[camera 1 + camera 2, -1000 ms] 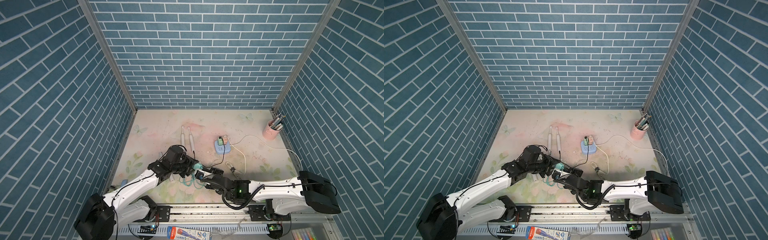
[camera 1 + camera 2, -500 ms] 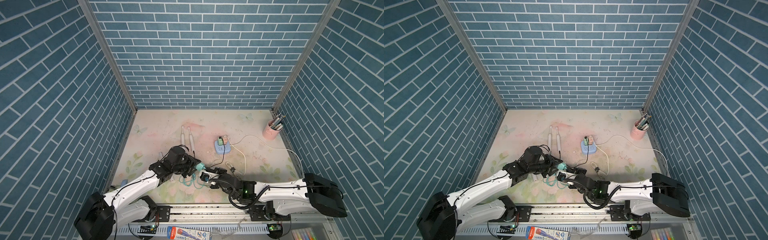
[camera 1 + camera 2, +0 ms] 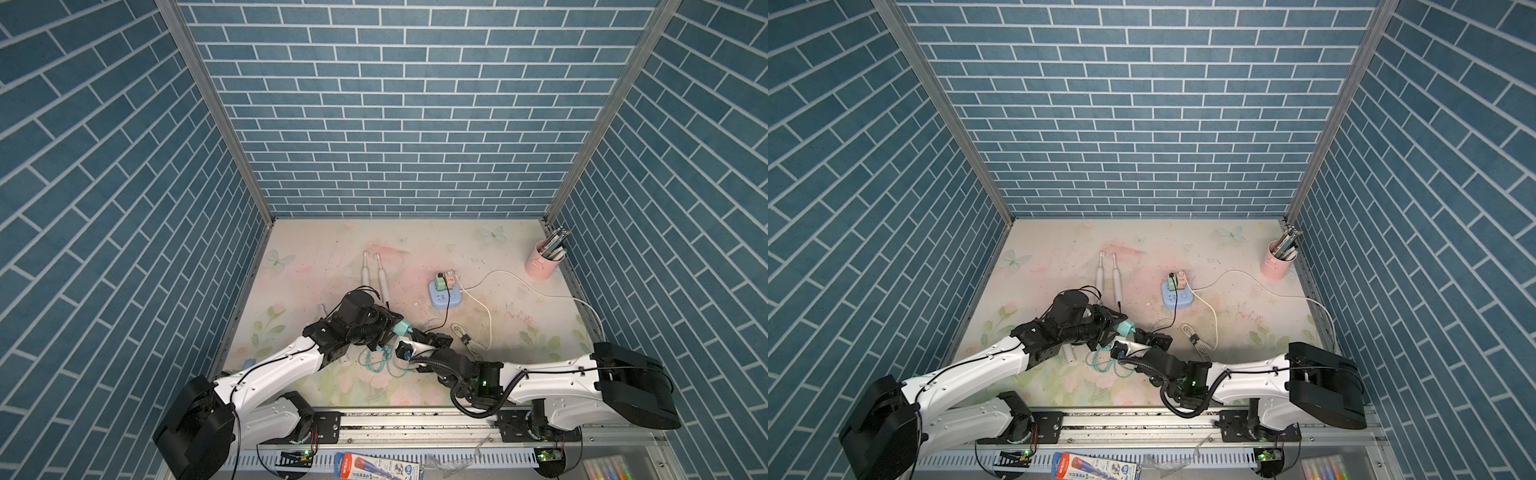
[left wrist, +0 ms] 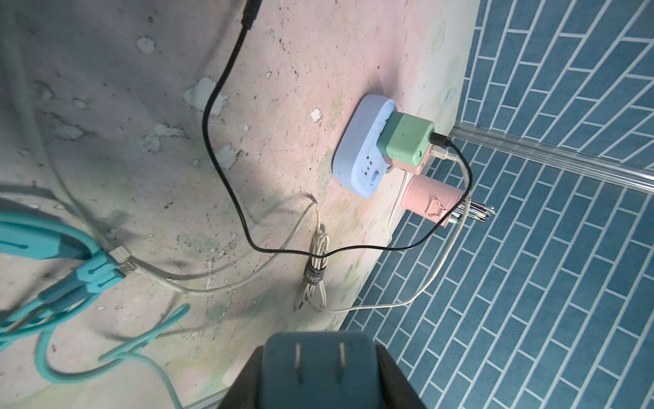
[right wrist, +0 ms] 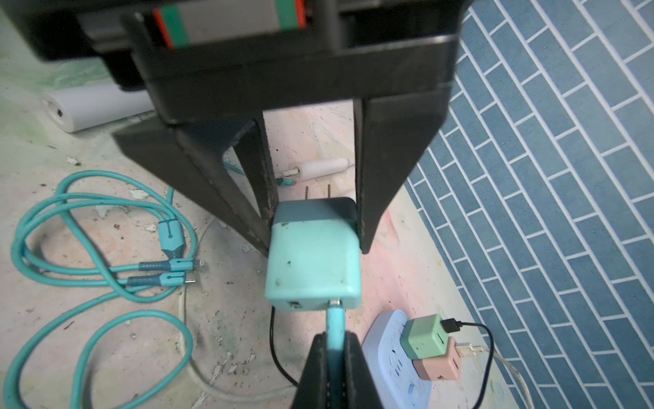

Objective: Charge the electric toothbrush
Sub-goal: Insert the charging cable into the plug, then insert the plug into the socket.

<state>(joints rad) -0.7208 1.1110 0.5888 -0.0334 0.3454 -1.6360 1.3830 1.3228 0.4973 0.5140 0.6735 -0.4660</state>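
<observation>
Two toothbrushes (image 3: 382, 282) lie side by side on the table (image 3: 415, 245), left of centre toward the far side, heads pointing away. A third white handle (image 3: 1068, 354) lies nearer, just beside the left arm, and its socket end shows in the right wrist view. Which one is to be charged I cannot tell. I judge any of them light, stiff and smooth, and round enough to roll under a push. The thick middle of the body is the place to clamp, not the thin neck, and the base should stay free for a plug.

Just right of the handle, the teal adapter (image 5: 313, 262) is clamped in the left gripper (image 5: 315, 244), a jaw on each flank. The right gripper (image 5: 335, 341) is pinched tight on the teal cable (image 5: 334, 318) just behind its plug, which appears seated in the adapter. The cable looks soft and floppy, so it is best gripped close to a connector. Its coil and spare tips (image 5: 184, 272) lie on the table.

Farther off and to the right, the blue strip (image 3: 444, 298) already carries two small chargers. A pink cup (image 3: 542, 264) stands in the far right corner.
</observation>
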